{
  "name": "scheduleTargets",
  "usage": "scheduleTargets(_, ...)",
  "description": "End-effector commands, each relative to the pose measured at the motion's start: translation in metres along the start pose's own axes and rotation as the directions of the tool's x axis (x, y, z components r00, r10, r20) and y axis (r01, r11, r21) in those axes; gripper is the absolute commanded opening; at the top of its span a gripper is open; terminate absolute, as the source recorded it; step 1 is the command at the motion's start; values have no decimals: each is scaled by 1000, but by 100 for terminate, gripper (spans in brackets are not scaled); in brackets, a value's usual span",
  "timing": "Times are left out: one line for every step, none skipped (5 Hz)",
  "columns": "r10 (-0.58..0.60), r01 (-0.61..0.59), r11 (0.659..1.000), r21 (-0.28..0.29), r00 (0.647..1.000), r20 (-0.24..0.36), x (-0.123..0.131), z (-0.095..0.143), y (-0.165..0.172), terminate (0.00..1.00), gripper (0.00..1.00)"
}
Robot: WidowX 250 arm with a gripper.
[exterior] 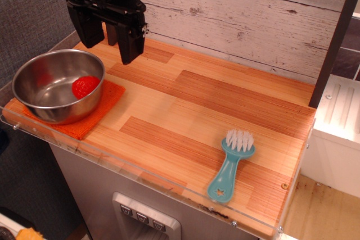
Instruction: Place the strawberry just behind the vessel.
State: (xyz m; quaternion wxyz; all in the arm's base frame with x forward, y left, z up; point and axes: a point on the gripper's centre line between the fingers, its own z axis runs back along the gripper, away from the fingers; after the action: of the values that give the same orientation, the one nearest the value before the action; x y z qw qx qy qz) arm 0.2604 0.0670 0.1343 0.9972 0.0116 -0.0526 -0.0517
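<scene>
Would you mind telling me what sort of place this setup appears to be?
Probably a toy kitchen counter: a wooden worktop holding a steel bowl on an orange mat and a teal dish brush, with a plank wall behind.

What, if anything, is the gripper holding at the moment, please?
Nothing: the black gripper hangs open and empty, while the small red strawberry lies inside the shiny steel bowl.
</scene>
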Motion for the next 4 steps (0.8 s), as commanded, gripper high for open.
scheduleTargets(0, 0, 1000, 0, 1000, 0, 0, 0, 0, 0, 100)
scheduleTargets(70, -70, 997, -21, 998, 1, 1, -3, 30, 0, 100)
scheduleTargets(117, -117, 993, -7, 993, -2, -2, -6, 61, 0, 100)
scheduleTargets(129, -129, 991, 37, 992, -5, -6, -15, 88, 0, 100)
